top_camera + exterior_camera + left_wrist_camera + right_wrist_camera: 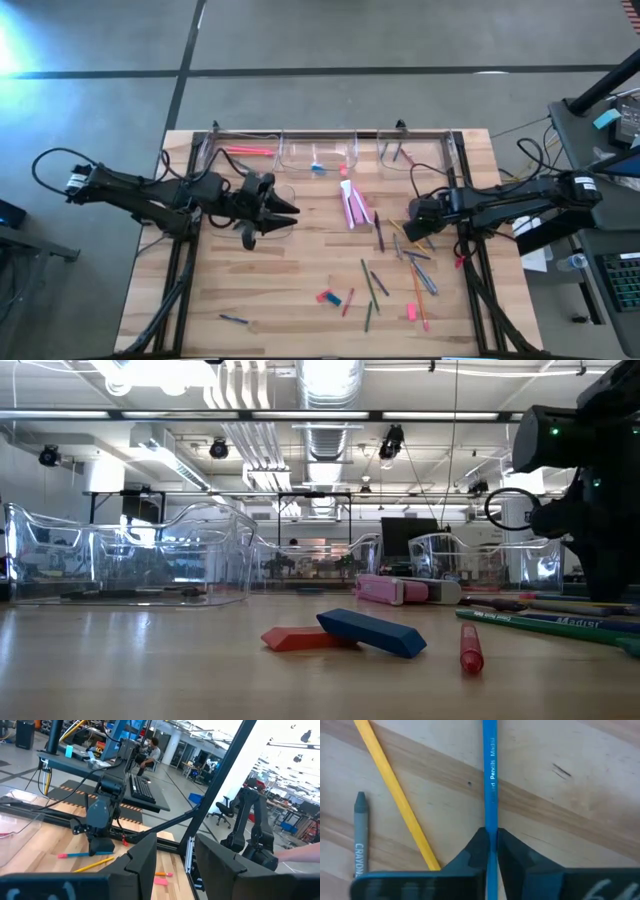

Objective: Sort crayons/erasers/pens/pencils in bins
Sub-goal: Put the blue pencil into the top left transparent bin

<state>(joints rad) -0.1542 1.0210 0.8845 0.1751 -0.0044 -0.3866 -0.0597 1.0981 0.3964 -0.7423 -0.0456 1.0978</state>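
Note:
My right gripper [491, 845] is low over the table's right side [418, 228], pointing down and shut on a blue pencil [490, 775]. The left wrist view shows this pencil [80, 854] lying level under that gripper. A yellow pencil [395, 795] and a grey crayon [359, 835] lie on the wood beside it. My left gripper [275, 213] is open and empty above the table's left middle. Red [300, 638] and blue [372, 632] erasers lie near the front. Clear bins [318, 155] stand along the far edge. My right gripper pinches the blue pencil's shaft [490, 832] between its two fingertips. The fingers come from above, pointing down, one on each side of the shaft. The pencil lies level, on or just above the wood; which, I cannot tell.
A pink and white stapler lies at the table's centre. Several pens, pencils and crayons [405, 265] are scattered at right front, with a pink eraser [411, 312] among them. The left bin holds a pink stick [248, 151]. Metal frame rails [470, 250] run along both sides.

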